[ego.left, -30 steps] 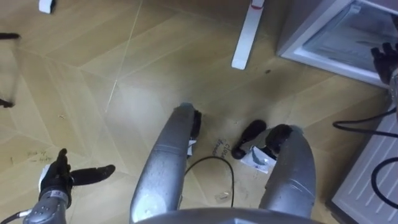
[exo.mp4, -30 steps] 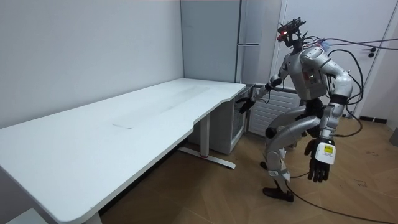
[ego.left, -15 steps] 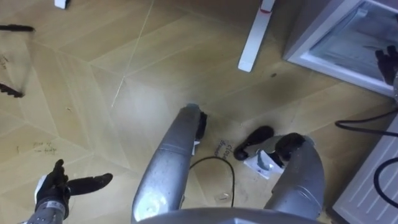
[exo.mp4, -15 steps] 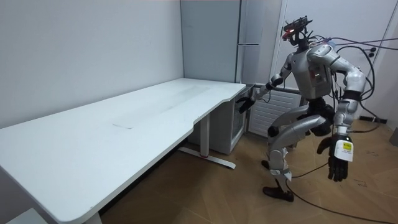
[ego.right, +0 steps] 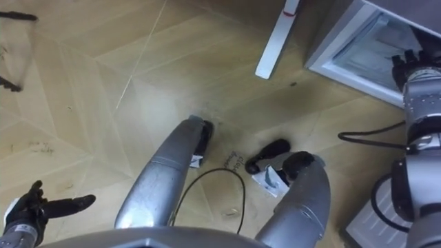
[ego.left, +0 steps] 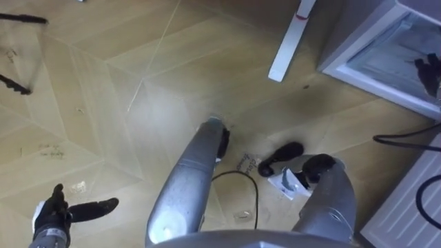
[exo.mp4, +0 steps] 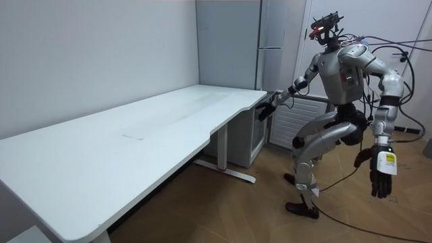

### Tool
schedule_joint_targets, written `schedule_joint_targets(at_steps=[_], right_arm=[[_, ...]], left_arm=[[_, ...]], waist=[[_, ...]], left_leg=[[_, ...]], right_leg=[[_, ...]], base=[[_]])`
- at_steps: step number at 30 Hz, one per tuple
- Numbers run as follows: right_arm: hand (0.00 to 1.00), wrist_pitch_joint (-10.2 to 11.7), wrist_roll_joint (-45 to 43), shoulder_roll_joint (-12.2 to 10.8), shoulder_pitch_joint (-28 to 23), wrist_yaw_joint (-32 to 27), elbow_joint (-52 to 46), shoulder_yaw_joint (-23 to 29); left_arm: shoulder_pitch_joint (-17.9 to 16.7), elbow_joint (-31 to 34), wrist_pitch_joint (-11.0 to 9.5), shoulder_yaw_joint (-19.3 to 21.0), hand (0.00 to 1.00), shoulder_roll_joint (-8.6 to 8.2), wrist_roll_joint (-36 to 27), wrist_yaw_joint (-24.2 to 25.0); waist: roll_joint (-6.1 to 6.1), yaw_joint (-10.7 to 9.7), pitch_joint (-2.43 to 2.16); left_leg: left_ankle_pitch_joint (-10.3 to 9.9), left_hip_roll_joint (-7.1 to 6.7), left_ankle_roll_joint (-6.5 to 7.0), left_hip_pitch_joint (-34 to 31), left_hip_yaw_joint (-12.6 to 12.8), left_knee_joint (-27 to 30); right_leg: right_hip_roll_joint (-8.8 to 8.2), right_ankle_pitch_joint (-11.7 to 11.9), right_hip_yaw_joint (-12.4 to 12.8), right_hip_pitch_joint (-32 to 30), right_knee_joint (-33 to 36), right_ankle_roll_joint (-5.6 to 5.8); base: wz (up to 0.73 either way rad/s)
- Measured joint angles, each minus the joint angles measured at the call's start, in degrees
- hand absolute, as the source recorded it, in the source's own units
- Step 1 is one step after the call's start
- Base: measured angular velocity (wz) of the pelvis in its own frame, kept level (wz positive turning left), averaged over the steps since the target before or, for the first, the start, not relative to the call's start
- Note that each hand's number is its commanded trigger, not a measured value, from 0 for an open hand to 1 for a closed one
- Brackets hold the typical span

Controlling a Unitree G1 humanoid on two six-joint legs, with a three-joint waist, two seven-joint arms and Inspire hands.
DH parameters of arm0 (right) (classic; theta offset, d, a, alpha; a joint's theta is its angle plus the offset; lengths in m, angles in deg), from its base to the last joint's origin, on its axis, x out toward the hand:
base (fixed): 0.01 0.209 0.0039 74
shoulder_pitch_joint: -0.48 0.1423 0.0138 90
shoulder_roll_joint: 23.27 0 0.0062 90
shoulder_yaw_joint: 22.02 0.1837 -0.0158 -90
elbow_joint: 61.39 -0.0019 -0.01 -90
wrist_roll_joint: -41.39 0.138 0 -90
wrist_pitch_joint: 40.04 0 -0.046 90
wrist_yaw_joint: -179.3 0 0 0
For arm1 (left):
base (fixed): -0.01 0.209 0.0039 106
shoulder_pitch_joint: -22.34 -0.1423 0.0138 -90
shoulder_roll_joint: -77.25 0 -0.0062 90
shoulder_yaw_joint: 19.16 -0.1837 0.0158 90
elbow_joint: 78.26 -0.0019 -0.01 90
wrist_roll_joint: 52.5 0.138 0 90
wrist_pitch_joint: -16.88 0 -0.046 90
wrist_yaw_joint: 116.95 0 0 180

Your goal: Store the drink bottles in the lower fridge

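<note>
Opening of the lower fridge (ego.left: 348, 34) is judged in hand: the right hand (ego.right: 408, 62) is held at its front, grip not discernible; the left hand (ego.left: 49, 219) is hung spread, no drink in it, well apart. The door (ego.left: 400, 48) must be swung clear of the desk foot (ego.left: 293, 40) beside the fridge, over bare floor (ego.left: 207, 62).

Lower fridge (ego.left: 389, 45): low grey unit w/ white-framed glass front, upright on wood floor (ego.left: 138, 83), just right of desk foot (ego.left: 292, 41).
</note>
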Motion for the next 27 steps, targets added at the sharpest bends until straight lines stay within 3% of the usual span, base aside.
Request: schedule_joint_targets(at_steps=[5, 8, 9, 12, 14, 16, 19, 21, 23, 25, 27], right_arm=[[0.00, -1.2, -10.8, 0.0, -0.5, 5.2, 4.8, -1.9], [0.00, -1.1, -17.8, 0.0, -4.8, 10.6, 6.1, -5.5], [0.00, -1.1, -19.9, 0.0, -6.4, 11.8, 6.1, -7.4], [0.00, -1.0, -24.5, -0.9, -10.7, 14.4, 6.2, -10.4], [0.00, -1.1, -28.6, -3.3, -14.5, 15.8, 6.1, -10.6], [0.00, -1.1, -30.4, -5.6, -18.5, 16.8, 6.1, -10.5], [0.00, -2.1, -32.4, -9.2, -24.3, 17.9, 6.5, -10.5], [0.00, -3.1, -33.4, -10.2, -27.3, 18.5, 6.2, -10.5], [0.00, -3.6, -32.9, -10.3, -30.1, 18.5, 6.6, -8.9], [0.00, -4.4, -32.1, -10.4, -33.5, 17.4, 6.1, -3.6], [0.00, -4.8, -32.1, -10.4, -35.5, 15.6, 4.7, 1.8]], left_arm=[[0.3, -2.9, -0.1, 0.0, 0.00, -0.33, 2.3, 1.3], [1.2, -4.4, 0.0, -0.1, 0.00, -0.75, 2.6, 2.5], [1.8, -4.7, 0.0, -0.1, 0.00, -0.84, 2.6, 2.8], [5.0, -9.0, 0.0, 0.0, 0.00, -2.31, 3.5, 3.4], [6.8, -11.4, -0.1, 0.6, 0.00, -3.69, 3.9, 3.4], [7.0, -12.0, -0.6, 1.6, 0.00, -4.61, 3.9, 3.4], [8.4, -15.5, -0.9, 2.1, 0.00, -5.76, 3.8, 3.3], [8.4, -16.6, -1.0, 2.9, 0.00, -6.35, 3.6, 3.1], [8.2, -17.6, -1.2, 3.7, 0.00, -6.99, 3.6, 2.5], [6.3, -17.5, -1.4, 5.7, 0.00, -7.31, 4.0, 1.7], [4.6, -17.0, -1.5, 8.8, 0.00, -7.90, 4.1, 1.6]], waist=[[1.19, 0.6, 0.38], [1.67, 0.6, 0.22], [1.71, 0.5, 0.20], [1.65, 0.5, -0.01], [0.72, 0.3, -0.85], [0.12, -0.2, -1.30], [-1.11, -2.7, -1.94], [-1.87, -4.3, -2.47], [-2.54, -4.9, -2.70], [-3.66, -6.9, -3.40], [-4.47, -8.4, -3.46]], left_leg=[[0.7, 0.01, 0.63, 3.6, -1.1, -2.3], [2.4, 0.02, 1.08, 7.6, -1.1, -5.4], [2.5, 0.18, 1.09, 9.1, -1.1, -6.4], [3.3, 0.38, 1.25, 13.6, -1.0, -10.2], [3.9, 0.59, 1.50, 17.2, -0.8, -14.1], [4.1, 1.24, 1.77, 20.3, -0.4, -16.2], [4.4, 1.31, 2.25, 26.4, 0.2, -20.9], [4.6, 1.40, 2.55, 30.6, 1.0, -24.0], [4.6, 1.76, 2.71, 35.3, 2.0, -26.9], [4.8, 2.19, 2.94, 41.7, 3.1, -31.3], [4.8, 2.57, 2.94, 45.8, 4.2, -33.4]], right_leg=[[2.36, 1.6, -0.6, 4.5, -4.0, 0.80], [3.92, 3.9, -0.6, 8.4, -7.4, -0.12], [4.89, 4.8, -0.1, 10.0, -8.8, -1.07], [6.30, 5.8, -0.2, 14.2, -12.9, -0.19], [7.69, 7.4, -0.2, 17.4, -16.9, 0.06], [9.02, 8.0, -0.2, 20.4, -19.7, 0.80], [10.10, 8.8, -0.2, 26.0, -23.8, 2.22], [10.82, 9.3, 0.2, 29.6, -26.6, 3.09], [11.91, 10.0, 0.9, 33.6, -29.6, 3.96], [13.29, 10.8, 1.8, 38.9, -33.5, 4.85], [14.11, 11.0, 2.5, 42.2, -35.4, 5.26]], base=[[-0.02], [0.14], [0.10], [-0.03], [-0.13], [-0.11], [-0.04], [-0.15], [-0.24], [-0.28], [-0.28]])
